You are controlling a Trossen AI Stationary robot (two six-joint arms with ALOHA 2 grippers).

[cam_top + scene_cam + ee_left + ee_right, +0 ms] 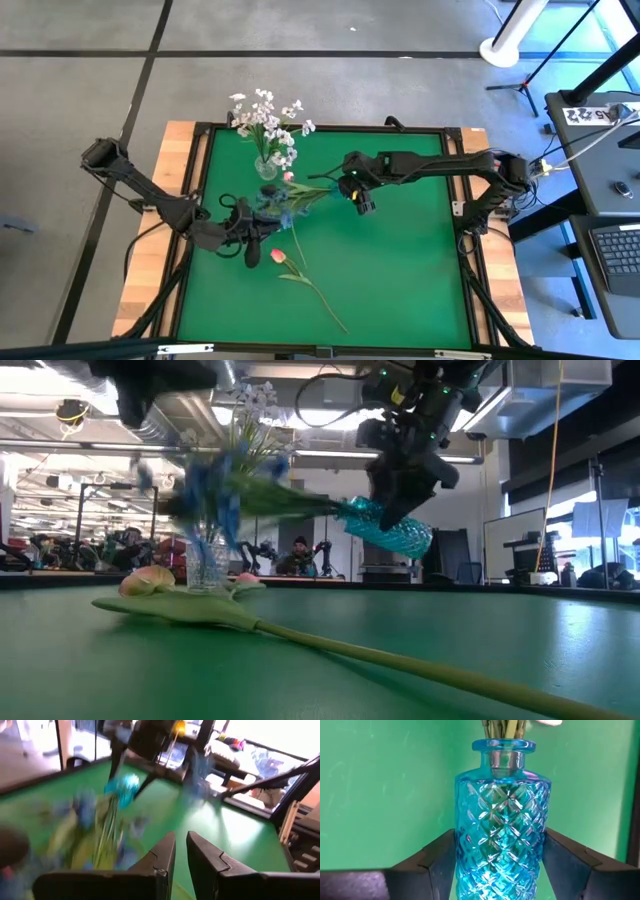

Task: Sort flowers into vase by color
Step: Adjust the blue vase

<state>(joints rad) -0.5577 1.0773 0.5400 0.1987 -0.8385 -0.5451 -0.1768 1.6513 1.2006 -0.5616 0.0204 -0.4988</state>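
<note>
The right gripper (497, 865) clamps the tilted blue vase (501, 815) with blue flowers in—next, probably, standing it upright—the left gripper (181, 865) nearly shut, empty.

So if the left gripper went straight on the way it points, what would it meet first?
Probably the blue flowers, close ahead of the left gripper, whose stems run to the blue vase in the right gripper. Depth is blurred, so this is uncertain.
</note>
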